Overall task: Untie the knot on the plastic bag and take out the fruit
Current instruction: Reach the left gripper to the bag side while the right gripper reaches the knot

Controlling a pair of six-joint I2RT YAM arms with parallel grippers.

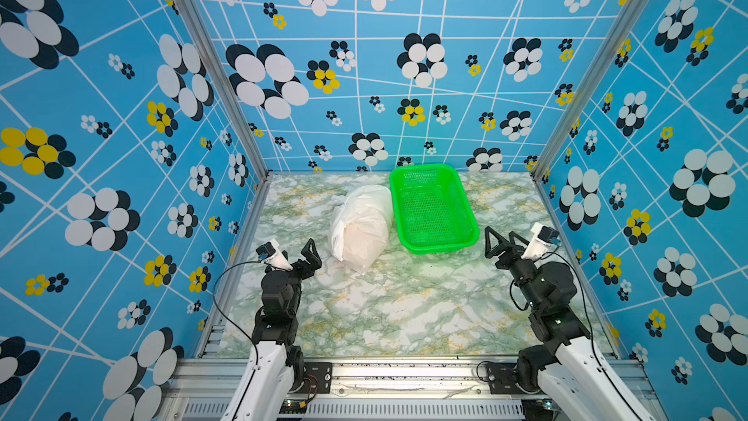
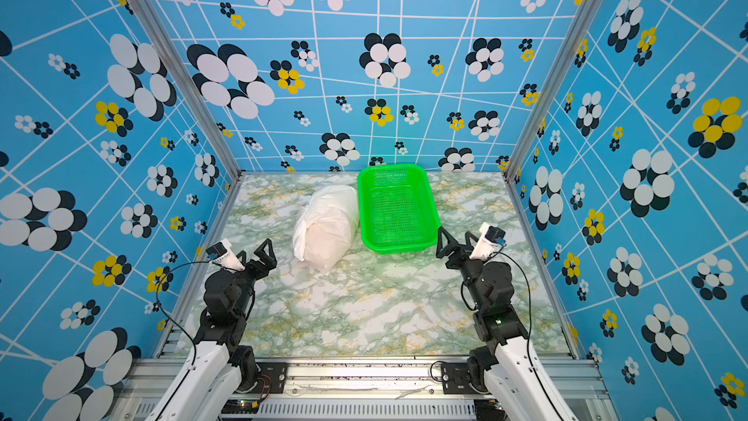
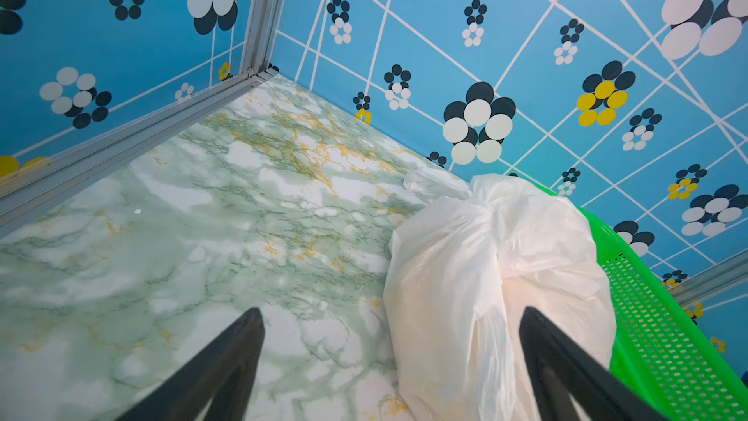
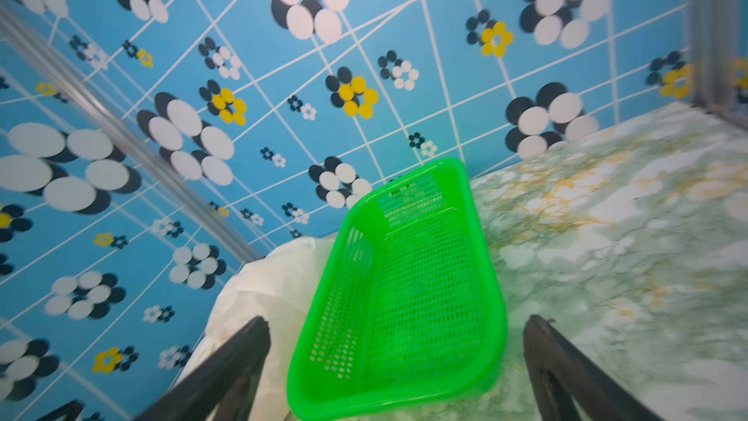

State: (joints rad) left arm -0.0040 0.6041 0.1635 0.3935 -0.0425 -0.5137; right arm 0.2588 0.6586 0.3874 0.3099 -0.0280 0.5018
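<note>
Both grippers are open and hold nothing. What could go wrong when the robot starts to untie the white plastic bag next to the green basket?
1. The knot of the thin white crinkled plastic bag is small and toward its far end; the open left gripper might pinch the bag wall and tear it.
2. The bag lies against the green perforated plastic basket; pulling may drag the basket along.

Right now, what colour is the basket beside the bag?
The basket is bright green; right wrist view.
</note>
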